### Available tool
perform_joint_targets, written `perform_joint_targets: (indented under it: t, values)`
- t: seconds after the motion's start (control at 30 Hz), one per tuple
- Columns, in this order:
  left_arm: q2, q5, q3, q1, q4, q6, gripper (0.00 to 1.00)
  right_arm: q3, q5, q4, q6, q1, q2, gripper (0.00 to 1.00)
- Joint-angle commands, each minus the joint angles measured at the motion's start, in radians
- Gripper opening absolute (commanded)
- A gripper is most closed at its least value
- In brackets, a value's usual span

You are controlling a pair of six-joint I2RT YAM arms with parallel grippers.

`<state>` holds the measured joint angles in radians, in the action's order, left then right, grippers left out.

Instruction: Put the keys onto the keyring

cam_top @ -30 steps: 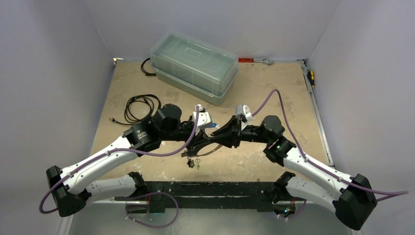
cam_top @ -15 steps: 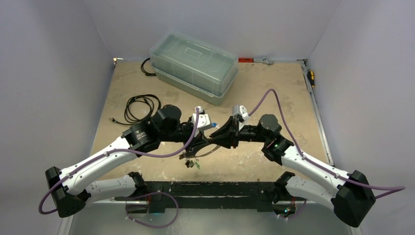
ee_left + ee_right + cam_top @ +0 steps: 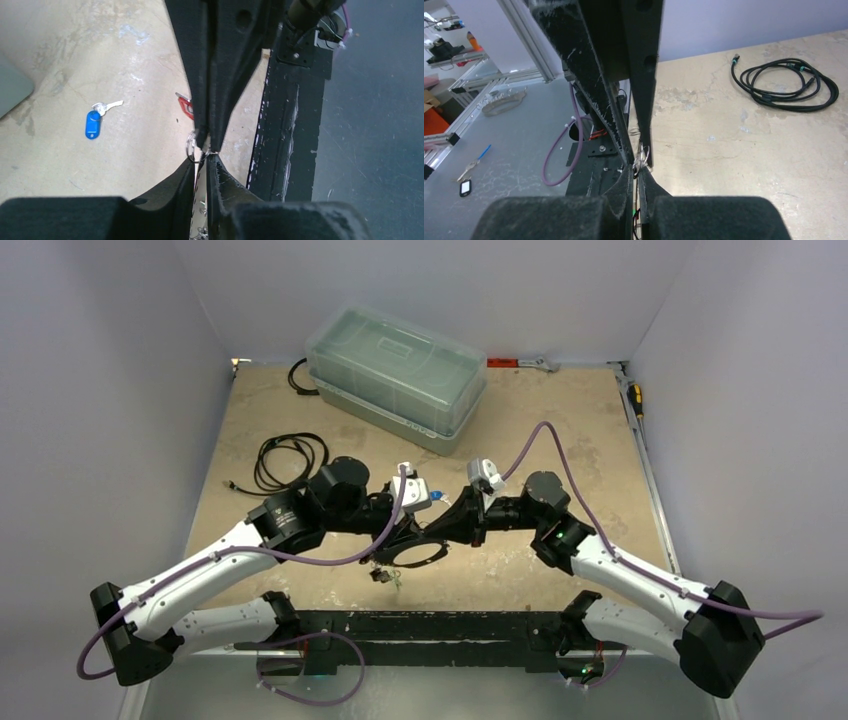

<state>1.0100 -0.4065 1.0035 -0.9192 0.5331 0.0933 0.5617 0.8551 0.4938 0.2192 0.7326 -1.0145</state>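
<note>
**A:** Where do we find the keyring [image 3: 432, 560]?

**B:** At mid-table, between the two arms and well above the surface. From above we see a thin dark hoop with a wide open middle, tilted so that it reads as an oval. Its rim holes are too fine for us to make out.

**A:** Who has it?

**B:** Both arms, as far as we can see. The left gripper [image 3: 201, 164] is pinched down to a slit, with a pale thin edge showing inside it. The right gripper [image 3: 635, 171] is squeezed nearly together too, tip to tip with the left one. We take both to be clamped on the keyring's rim, which shows edge-on in the wrist views.

**A:** Any keys on it?

**B:** A small bunch [image 3: 388, 575] with a green tag sits at its near edge. We cannot tell whether it hangs free or touches the table [image 3: 560, 430]. In the left wrist view a small silver split ring [image 3: 191, 147] shows just beside the meeting fingertips.

**A:** Loose ones?

**B:** A blue key [image 3: 93, 122] lies flat on the table, silver blade pointing away from its tag, well apart from the grippers. A red key [image 3: 184, 106] lies nearer, half hidden behind the right gripper's fingers. The cable [image 3: 785, 84] is coiled apart from all of it.
</note>
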Motion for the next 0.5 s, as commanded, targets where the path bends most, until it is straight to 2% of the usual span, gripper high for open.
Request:
perform_joint_targets:
  t: [0.0,0.1,0.23,0.47]
  values:
    - [-0.051,0.052,0.013,-0.002,-0.097,0.019,0.22,0.017,-0.056,-0.002,-0.009,0.008,0.036,0.0]
    - [-0.08,0.097,0.005,-0.001,-0.087,0.026,0.41,0.01,-0.094,-0.002,-0.011,0.008,0.058,0.0]
    - [-0.118,0.186,0.011,-0.001,-0.082,0.024,0.55,-0.016,-0.173,0.011,-0.007,0.008,0.096,0.0]
    - [-0.196,0.346,-0.047,-0.001,-0.181,-0.011,0.61,-0.074,-0.261,0.038,0.019,0.008,0.188,0.0]
